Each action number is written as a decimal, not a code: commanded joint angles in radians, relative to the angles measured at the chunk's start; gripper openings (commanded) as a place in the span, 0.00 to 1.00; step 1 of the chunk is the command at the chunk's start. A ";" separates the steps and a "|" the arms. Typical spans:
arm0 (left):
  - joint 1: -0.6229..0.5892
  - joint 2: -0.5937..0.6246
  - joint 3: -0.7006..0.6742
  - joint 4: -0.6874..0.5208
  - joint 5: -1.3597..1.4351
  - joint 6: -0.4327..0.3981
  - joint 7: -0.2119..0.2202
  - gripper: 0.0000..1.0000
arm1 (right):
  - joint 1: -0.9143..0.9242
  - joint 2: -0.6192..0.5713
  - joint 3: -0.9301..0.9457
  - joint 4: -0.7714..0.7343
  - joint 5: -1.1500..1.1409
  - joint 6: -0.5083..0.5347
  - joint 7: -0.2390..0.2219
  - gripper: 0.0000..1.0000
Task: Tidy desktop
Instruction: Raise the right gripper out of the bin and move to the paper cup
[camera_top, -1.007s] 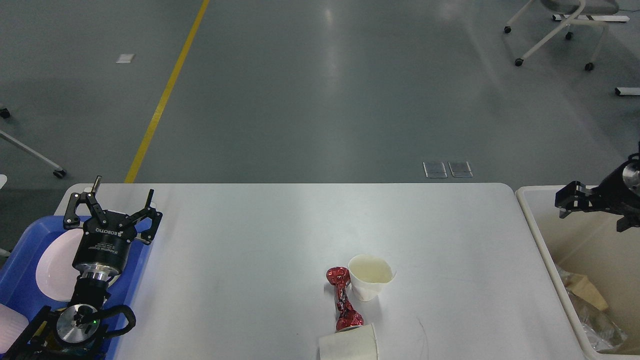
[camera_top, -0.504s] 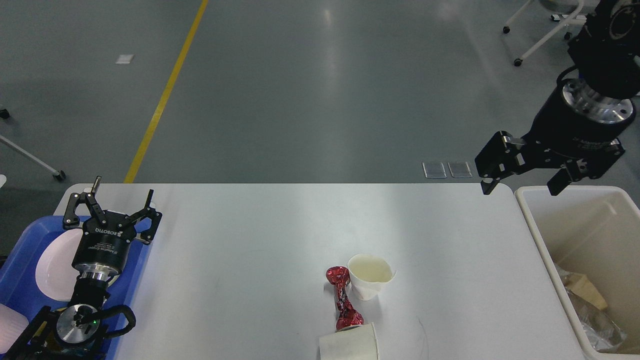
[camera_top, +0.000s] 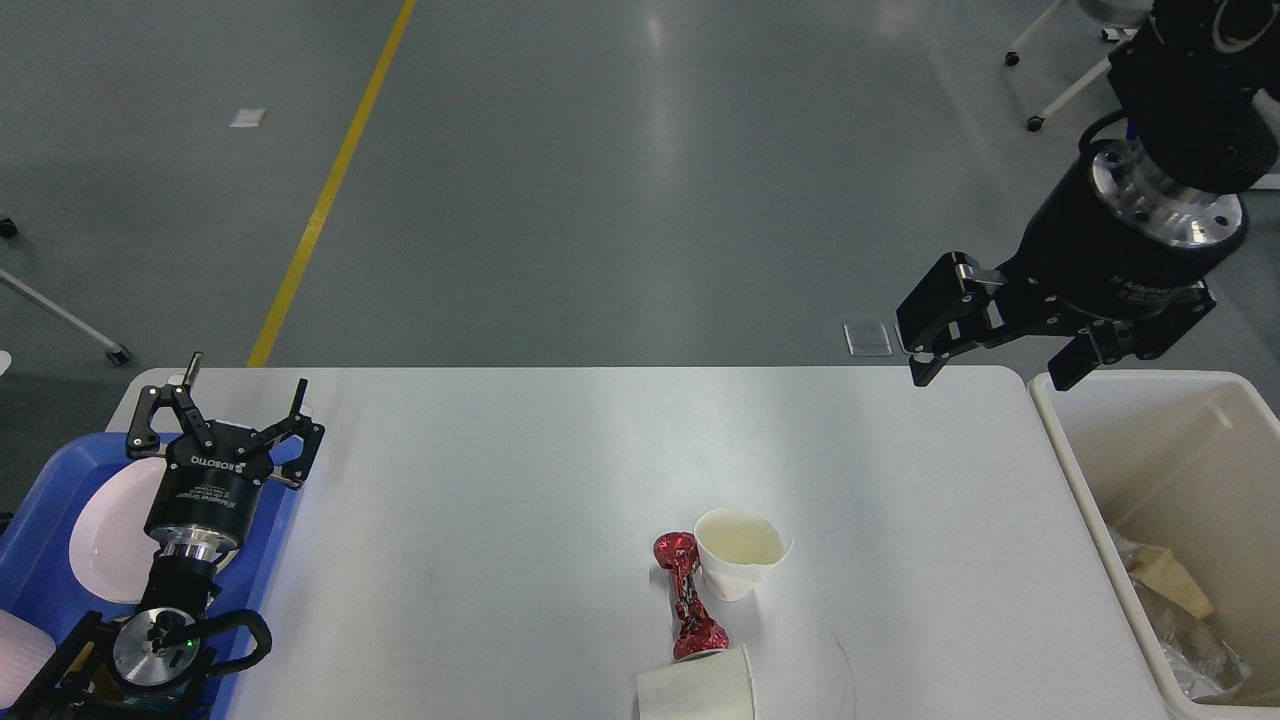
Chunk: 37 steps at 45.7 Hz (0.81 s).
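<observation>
While both grippers, left (camera_top: 232, 403) and right (camera_top: 992, 345), hang with jaws spread and empty, your tabletop (camera_top: 520, 480) still carries two paper cups and a red wrapper (camera_top: 688, 608).

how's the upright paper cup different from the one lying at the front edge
The upright cup stands with its open mouth up and its rim dented; the lying cup rests on its side, partly cut off by the view's edge. The crushed red wrapper leans beside the first and ends at the second. Both are white paper on the desktop.
</observation>
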 joint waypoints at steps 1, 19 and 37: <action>0.000 0.000 -0.001 0.000 0.000 0.000 0.001 0.96 | -0.001 -0.001 -0.009 -0.004 0.018 -0.010 0.000 1.00; 0.000 0.000 0.000 0.000 0.000 0.000 0.001 0.96 | -0.044 0.007 0.005 -0.011 0.056 -0.016 0.000 1.00; 0.000 0.000 0.000 0.000 0.000 0.000 0.001 0.96 | -0.330 0.033 0.086 -0.076 0.139 -0.200 -0.003 1.00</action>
